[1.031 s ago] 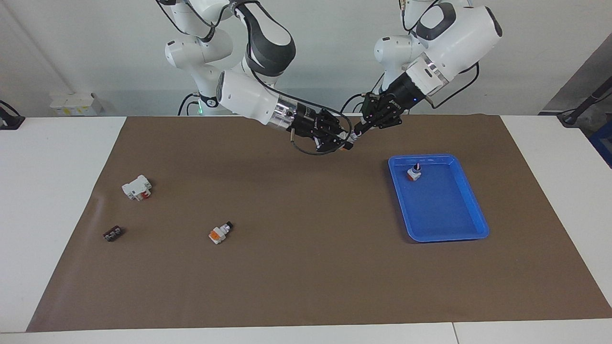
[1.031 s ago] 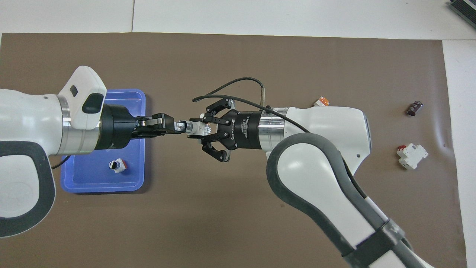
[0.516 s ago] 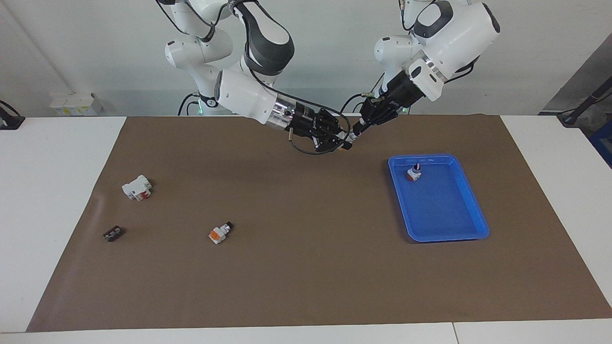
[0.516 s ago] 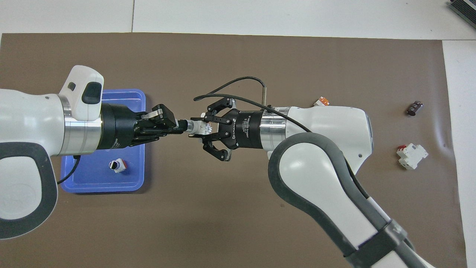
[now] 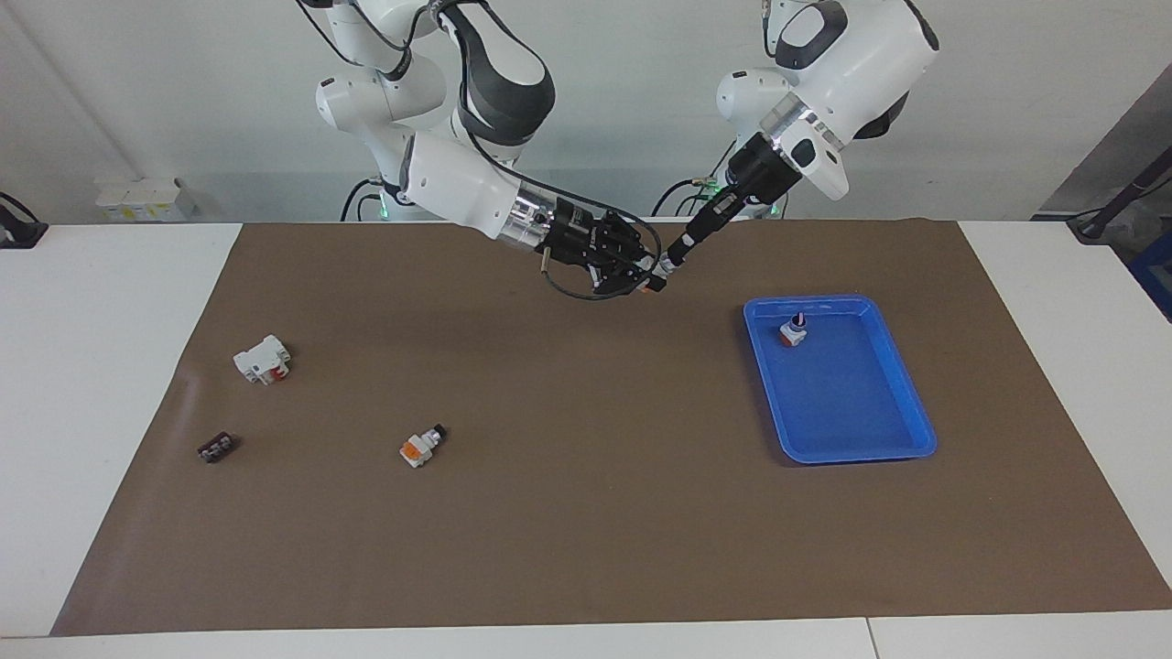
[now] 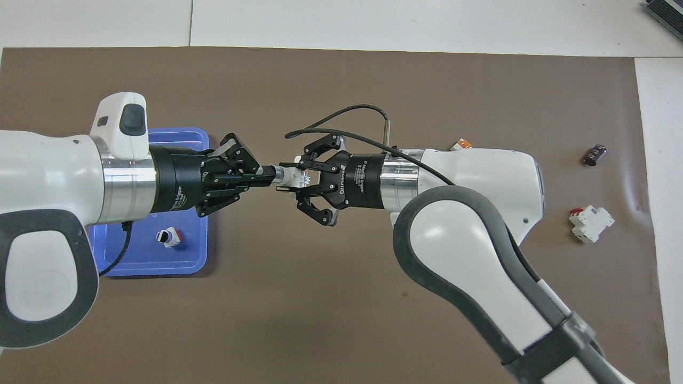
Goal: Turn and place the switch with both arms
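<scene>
White-and-orange switch [image 5: 654, 275], blue tray [image 5: 906, 384], brown mat [image 5: 586, 513], white block with red patch [image 5: 262, 360]

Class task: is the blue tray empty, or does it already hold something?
Not empty: one switch already stands in the blue tray, near its corner nearest the robots.

arms [image 6: 469, 176]: white shells, grey joint bands | wrists: silver rings | grippers: black, white lettering | black cable looped at right wrist

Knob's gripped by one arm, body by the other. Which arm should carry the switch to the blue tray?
Left, probably. The left gripper already reaches out over the blue tray and pinches the knob of the switch. The right gripper clamps the white body from the other end.
</scene>
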### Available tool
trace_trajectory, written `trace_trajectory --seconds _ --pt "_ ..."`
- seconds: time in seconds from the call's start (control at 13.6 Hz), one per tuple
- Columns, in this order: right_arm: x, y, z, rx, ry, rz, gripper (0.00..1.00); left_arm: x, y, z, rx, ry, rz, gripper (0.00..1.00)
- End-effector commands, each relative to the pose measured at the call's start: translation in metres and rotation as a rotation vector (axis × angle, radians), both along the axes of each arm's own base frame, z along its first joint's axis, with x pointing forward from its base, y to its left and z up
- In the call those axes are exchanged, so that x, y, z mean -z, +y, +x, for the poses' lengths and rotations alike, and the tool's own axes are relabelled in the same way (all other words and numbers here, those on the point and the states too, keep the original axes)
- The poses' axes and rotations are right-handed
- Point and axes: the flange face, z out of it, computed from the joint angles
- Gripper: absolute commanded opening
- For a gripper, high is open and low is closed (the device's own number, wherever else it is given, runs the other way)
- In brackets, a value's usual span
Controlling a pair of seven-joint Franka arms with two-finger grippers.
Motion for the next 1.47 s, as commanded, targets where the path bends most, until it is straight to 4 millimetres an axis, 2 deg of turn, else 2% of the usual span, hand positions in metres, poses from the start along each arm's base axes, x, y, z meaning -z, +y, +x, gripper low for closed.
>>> trace_trajectory --seconds 0.0,0.15,0.44,0.88,1.03,1.1,1.18,1.4 --pt "-0.003 0.017 -0.011 -0.005 0.02 0.026 0.0 -0.005 -0.026 -0.009 -0.112 0.087 -0.057 0.0" --pt "-0.005 0.017 -0.012 -0.005 0.019 0.028 0.0 -0.009 -0.03 -0.01 -0.219 0.178 -0.087 0.0" --pt "-0.005 0.016 -0.012 -0.003 0.019 0.027 0.0 -0.01 -0.03 -0.008 -0.321 0.263 -0.111 0.0" --pt "-0.006 0.016 -0.012 -0.005 0.019 0.028 0.01 -0.008 -0.024 -0.004 -0.384 0.299 -0.123 0.0" --pt "-0.011 0.015 -0.013 -0.003 0.003 0.029 0.41 -0.007 -0.024 -0.005 -0.386 0.302 -0.123 0.0" --pt "-0.018 0.014 -0.015 -0.011 -0.021 0.021 0.88 -0.007 -0.024 -0.005 -0.39 0.306 -0.124 0.0" --pt "-0.024 0.014 -0.017 -0.013 -0.029 0.024 1.0 -0.007 -0.024 -0.004 -0.395 0.311 -0.125 0.0" --pt "-0.033 0.005 -0.019 -0.015 -0.053 0.006 1.0 -0.005 -0.016 -0.001 -0.406 0.309 -0.125 0.0"
